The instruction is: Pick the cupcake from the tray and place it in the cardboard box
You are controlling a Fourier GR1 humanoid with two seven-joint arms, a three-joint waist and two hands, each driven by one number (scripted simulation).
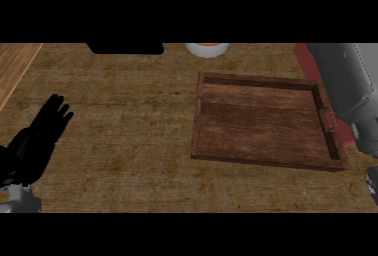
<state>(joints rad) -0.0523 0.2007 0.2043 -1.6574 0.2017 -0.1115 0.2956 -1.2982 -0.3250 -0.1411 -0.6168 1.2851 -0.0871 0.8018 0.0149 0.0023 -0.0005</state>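
Observation:
The wooden tray (266,122) lies right of the middle with nothing on its floor. No cupcake shows anywhere in the head view. My right forearm (345,80) rises along the right edge and leaves the picture at the top, so its hand is out of sight. A red shape (302,56) peeks out from under that forearm; I cannot tell what it is. My left hand (37,140) rests open at the left edge with fingers straight up, holding nothing.
A white round container with an orange top (207,49) stands at the far edge, and a black object (125,48) sits left of it. A lighter wooden strip (13,65) runs along the far left. Brown counter (125,125) lies between my left hand and the tray.

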